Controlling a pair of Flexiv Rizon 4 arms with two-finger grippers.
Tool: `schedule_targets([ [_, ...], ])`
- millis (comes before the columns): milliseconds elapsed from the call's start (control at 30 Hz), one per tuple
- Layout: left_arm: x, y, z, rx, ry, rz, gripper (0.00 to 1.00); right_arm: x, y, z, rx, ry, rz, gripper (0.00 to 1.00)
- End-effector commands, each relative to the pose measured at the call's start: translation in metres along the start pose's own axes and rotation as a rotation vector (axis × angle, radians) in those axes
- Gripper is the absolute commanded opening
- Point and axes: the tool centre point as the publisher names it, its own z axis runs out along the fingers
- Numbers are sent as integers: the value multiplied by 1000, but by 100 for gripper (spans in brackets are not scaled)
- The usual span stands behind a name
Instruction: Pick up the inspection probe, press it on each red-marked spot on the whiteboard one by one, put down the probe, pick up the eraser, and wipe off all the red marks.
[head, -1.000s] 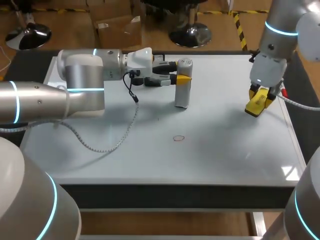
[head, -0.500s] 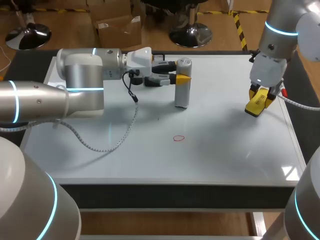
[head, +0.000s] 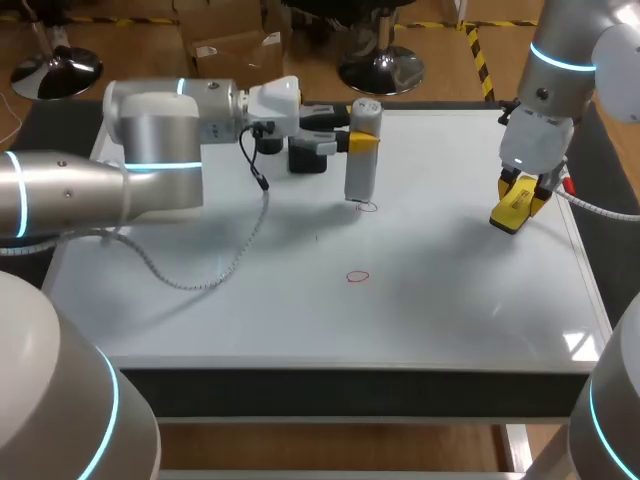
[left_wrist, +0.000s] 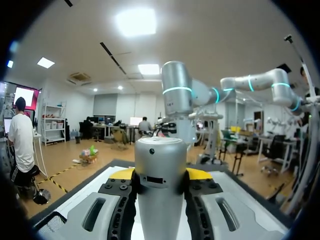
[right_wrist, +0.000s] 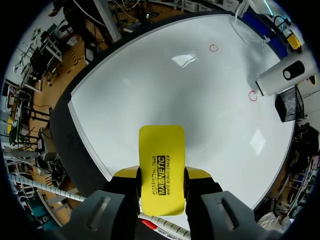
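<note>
Small black box (head: 308, 160): just left of the silver cylindrical probe (head: 360, 172), off its path. Your left gripper (head: 362, 141): clamped on the probe, upright for pressing. Red ring mark (head: 368, 207): at the probe's tip, contact unclear. Second red ring (head: 357, 276): in front of the probe, unobstructed. Your right gripper (head: 520, 195): well right of the probe, clasping the yellow rectangular eraser (head: 512, 212) for wiping.

so the probe (head: 362, 150) is upright over the whiteboard (head: 450, 300), back middle, mark (head: 369, 207) just beside its tip, second mark (head: 357, 276) further front, eraser (head: 512, 208) off right
</note>
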Motion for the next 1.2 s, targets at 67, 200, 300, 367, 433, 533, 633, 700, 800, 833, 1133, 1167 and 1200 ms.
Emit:
schedule_targets([
  [67,3,-28,-7,-11,-4,9,0,0,-1,0,2,3,-1,0],
  [200,-4,-47,-7,-9,-7,27,0,0,-1,0,2,3,-1,0],
  [300,-11,-62,-7,0,-19,40,0,0,-1,0,2,3,-1,0],
  [367,-16,-72,-6,13,-19,35,0,0,-1,0,2,3,-1,0],
  [433,-20,-81,-2,11,-20,55,0,0,-1,0,2,3,-1,0],
  [533,-26,-91,4,3,-19,71,0,0,-1,0,2,3,-1,0],
  [633,-35,-98,9,-3,-17,85,0,0,-1,0,2,3,-1,0],
  [700,-41,-100,12,-7,-19,86,0,0,-1,0,2,3,-1,0],
  [800,-49,-104,16,-15,-16,103,0,0,-1,0,2,3,-1,0],
  [833,-53,-104,17,-13,-14,99,0,0,-1,0,2,3,-1,0],
  [1133,-93,-104,23,5,13,68,0,0,-1,0,2,3,-1,0],
  [1167,-97,-104,24,2,15,75,0,0,-1,0,2,3,-1,0],
  [1200,-101,-104,24,2,20,77,0,0,-1,0,2,3,-1,0],
])
